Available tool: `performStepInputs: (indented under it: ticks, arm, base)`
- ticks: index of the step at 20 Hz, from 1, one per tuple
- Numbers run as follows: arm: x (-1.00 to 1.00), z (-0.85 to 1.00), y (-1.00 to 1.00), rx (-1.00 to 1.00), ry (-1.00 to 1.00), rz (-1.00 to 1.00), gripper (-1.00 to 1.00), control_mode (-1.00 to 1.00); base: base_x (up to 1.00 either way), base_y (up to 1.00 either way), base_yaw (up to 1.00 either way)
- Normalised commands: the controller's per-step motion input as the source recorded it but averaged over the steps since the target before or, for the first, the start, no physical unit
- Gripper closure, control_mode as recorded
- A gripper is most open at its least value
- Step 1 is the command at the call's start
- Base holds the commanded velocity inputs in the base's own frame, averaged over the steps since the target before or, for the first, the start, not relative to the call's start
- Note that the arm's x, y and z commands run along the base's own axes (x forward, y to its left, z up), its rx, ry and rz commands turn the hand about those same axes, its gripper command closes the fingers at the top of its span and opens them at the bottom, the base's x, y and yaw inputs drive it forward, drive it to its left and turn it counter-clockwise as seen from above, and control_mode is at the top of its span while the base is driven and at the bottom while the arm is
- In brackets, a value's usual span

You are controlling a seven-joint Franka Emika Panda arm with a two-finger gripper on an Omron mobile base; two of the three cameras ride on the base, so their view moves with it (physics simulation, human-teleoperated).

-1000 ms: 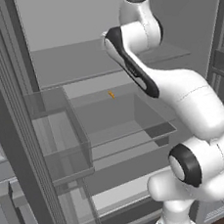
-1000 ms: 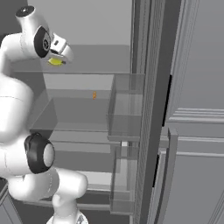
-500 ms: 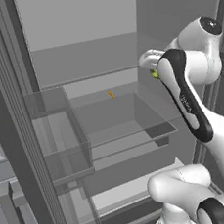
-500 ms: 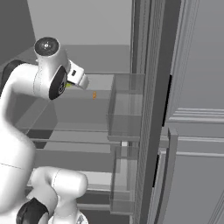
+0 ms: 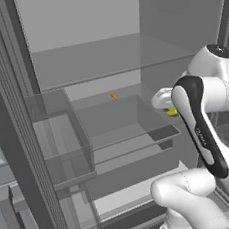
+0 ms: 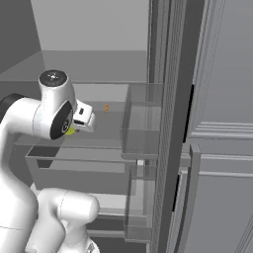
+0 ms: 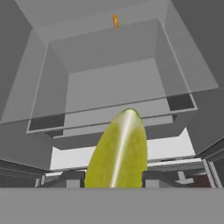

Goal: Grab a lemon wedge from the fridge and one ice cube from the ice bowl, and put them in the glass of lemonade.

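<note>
We find a rendered kitchen: an open fridge (image 5: pixel 95 58) with clear shelves, beside panelled cabinets (image 6: pixel 222 148).

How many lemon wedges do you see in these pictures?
1. The lemon wedge sits between the gripper fingertips, in front of the open fridge. Others may be hidden.

Both base cameras look from behind into the open fridge (image 5: pixel 95 63); hand camera peers close over its drawer (image 7: pixel 109 83).
</note>
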Motion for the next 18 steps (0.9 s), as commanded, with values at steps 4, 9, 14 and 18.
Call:
performStepInputs:
  ticks: [4, 9, 14, 18]
  arm:
    - [-0.25, -0.50, 0.05, -0.01, 0.29, 0.01, 1.00, -1.00]
    - [-0.08, -0.11, 0.00, 0.00, 0.08, 0.01, 1.00, -1.00]
    - [-0.05, -0.02, 0.00, 0.00, 0.00, 0.00, 1.00, 1.00]
    - [0.00, 0.00, 0.00, 0.00, 0.00, 0.00, 1.00, 1.00]
  base:
    - [0.00, 0.00, 0.00]
    - [0.00, 0.00, 0.00]
    - [-0.51, 0.00, 0.00]
    - [-1.00, 0.00, 0.00]
